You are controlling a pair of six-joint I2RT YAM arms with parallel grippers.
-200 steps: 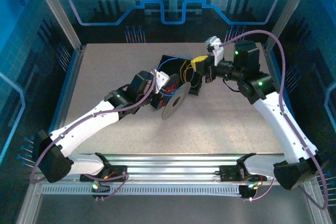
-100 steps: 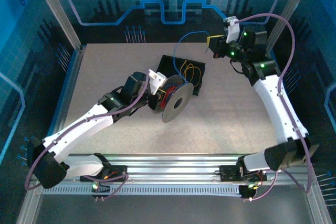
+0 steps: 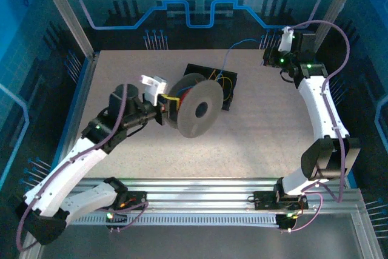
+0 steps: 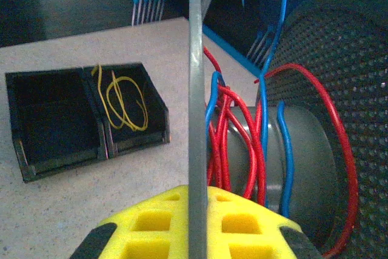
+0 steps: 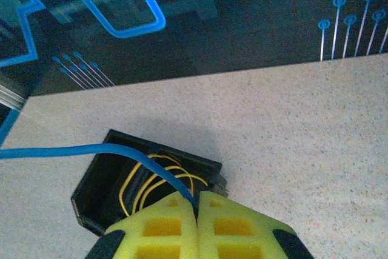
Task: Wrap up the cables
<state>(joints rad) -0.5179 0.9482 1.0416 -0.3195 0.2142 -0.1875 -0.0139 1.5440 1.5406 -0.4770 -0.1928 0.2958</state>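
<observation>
- Top cam: blue cable point(image 3: 232, 48) rises from the black bin point(image 3: 203, 70) and arcs off to the bin's far right, off the table.
- Yellow cable point(image 3: 219, 82) lies loose inside the bin. Red cable point(image 3: 183, 98) is wound on the grey spool point(image 3: 197, 112), which is held up in the air just left-front of the bin and overlaps it in view.
- Left arm stretches from its near-left base toward the bin. The left gripper point(image 3: 168, 108) is clamped on the spool's left side.
- Right arm is raised and extended. The right gripper point(image 3: 268, 59) sits well right of the bin by the back edge, w/ the blue cable's end in it.
- Left wrist cam: thin red turns point(image 4: 233, 144) wrap the spool point(image 4: 303, 150) hub, a few blue strands point(image 4: 267, 101) among them.
- The flange edge runs btwn the yellow pads point(image 4: 145, 228) of the left gripper point(image 4: 195, 216), so the jaws are closed on it.
- Bin point(image 4: 139, 141) is left of the spool; yellow loops point(image 4: 124, 98) are in its right compt, left compt dark.
- Right wrist cam: right gripper point(image 5: 197, 222) pads point(image 5: 151, 228) are pressed together, pinching the blue cable point(image 5: 91, 148).
- The cable crosses over the bin point(image 5: 88, 201) and leaves frame left. Yellow loops point(image 5: 145, 186) are in the bin, just beyond the pads.
</observation>
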